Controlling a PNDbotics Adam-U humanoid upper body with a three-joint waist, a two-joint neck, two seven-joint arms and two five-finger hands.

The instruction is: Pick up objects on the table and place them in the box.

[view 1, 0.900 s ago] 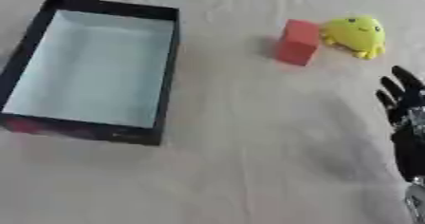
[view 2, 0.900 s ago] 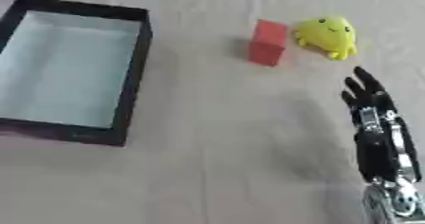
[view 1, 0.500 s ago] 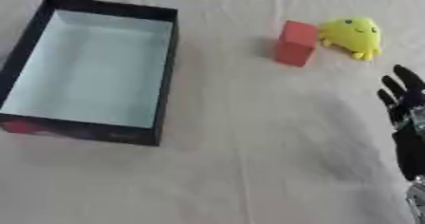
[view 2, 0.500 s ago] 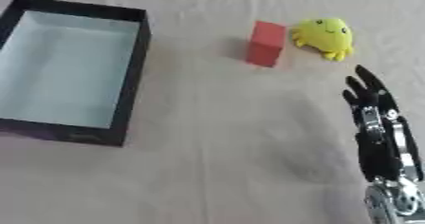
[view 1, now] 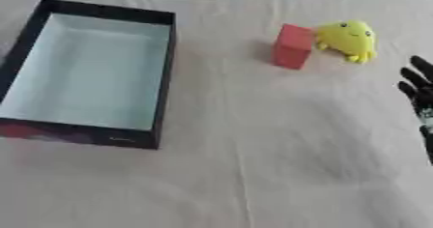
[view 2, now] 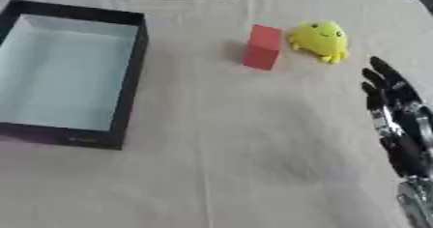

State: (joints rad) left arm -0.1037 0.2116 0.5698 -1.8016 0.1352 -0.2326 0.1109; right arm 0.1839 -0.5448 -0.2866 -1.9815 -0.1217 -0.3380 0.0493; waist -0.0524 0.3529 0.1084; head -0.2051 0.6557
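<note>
Here the right hand (view 2: pixel 396 107) has straight, spread fingers (view 2: pixel 382 71) just below-right of the yellow toy (view 2: pixel 319 39).

A black-walled rectangular box (view 1: pixel 165 72) with a pale interior is sitting open at the left. A red block (view 2: pixel 263 47) is standing just beside a yellow soft toy (view 2: pixel 320 39).

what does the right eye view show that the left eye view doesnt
Only the right eye view shows the right robot hand nearly whole, fingers straight, with its silver forearm running down to the lower edge. Only the left eye view shows most of the box's left wall, with bare cloth beside it. Both show the red block and the yellow toy side by side on the table, and nothing inside the box.
</note>
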